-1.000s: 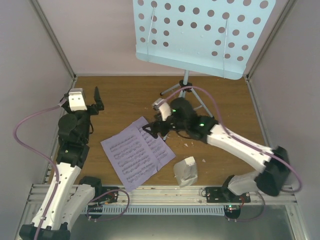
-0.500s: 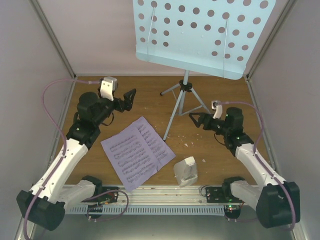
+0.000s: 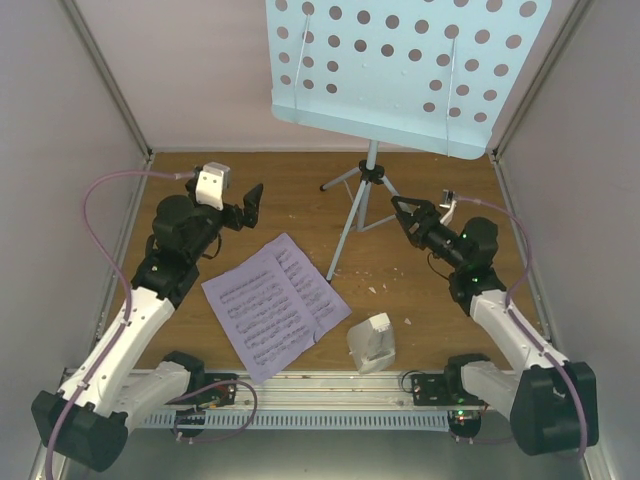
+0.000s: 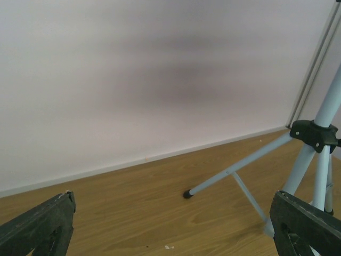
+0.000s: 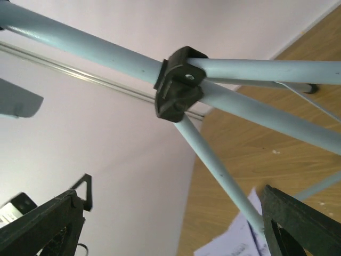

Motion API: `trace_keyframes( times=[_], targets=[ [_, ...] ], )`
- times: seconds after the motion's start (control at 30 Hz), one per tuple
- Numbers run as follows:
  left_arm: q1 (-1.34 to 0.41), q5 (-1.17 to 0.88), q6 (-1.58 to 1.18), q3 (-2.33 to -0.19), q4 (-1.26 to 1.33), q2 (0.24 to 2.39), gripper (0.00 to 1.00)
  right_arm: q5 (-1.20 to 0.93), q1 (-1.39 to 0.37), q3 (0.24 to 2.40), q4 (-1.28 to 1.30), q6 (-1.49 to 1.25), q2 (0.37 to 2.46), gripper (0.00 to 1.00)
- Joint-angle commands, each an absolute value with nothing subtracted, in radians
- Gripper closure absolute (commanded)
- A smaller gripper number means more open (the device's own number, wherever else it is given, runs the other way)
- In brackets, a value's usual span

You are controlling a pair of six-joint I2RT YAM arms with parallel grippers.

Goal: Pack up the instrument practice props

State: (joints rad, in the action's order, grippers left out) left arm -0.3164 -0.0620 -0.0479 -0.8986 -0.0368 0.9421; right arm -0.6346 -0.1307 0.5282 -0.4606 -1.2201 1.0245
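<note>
The pale-blue music stand stands at the back, its hole-punched tray [image 3: 400, 70] high over the tripod hub [image 3: 372, 172]. Lavender sheet music [image 3: 275, 305] lies flat on the wooden floor at front centre, and the white metronome [image 3: 372, 342] is to its right. My left gripper [image 3: 250, 203] hovers open left of the stand, facing its leg [image 4: 240, 165], with nothing between its fingers [image 4: 37, 224]. My right gripper [image 3: 403, 213] is open just right of the tripod. In the right wrist view the hub [image 5: 178, 85] is close ahead, and one leg [image 5: 218, 170] runs down between the open jaws, untouched.
Pale walls close in the floor on three sides. A metal rail [image 3: 320, 385] with the arm bases runs along the front edge. Small white crumbs [image 3: 375, 290] are scattered near the tripod's feet. Purple cables loop off both arms.
My left arm swung from the left wall toward the stand. My right arm left the sheet music, moved to the right of the tripod and turned toward the hub. Both grippers stayed open.
</note>
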Motion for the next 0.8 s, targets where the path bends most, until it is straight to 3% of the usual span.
trace_keyframes(
  times=[0.0,0.4,0.77],
  targets=[
    [-0.315,-0.027,-0.017,-0.881,0.020,0.912,0.01,-0.554,-0.182,0.617,-0.575,-1.358,1.088,0.09],
    [-0.317,-0.011,-0.011,-0.864,0.023,0.938,0.01,-0.445,-0.270,0.732,-0.599,-1.387,1.293,0.16],
    [-0.319,-0.009,-0.008,-0.861,0.023,0.942,0.01,-0.463,-0.270,0.766,-0.665,-1.401,1.391,0.45]
  ],
)
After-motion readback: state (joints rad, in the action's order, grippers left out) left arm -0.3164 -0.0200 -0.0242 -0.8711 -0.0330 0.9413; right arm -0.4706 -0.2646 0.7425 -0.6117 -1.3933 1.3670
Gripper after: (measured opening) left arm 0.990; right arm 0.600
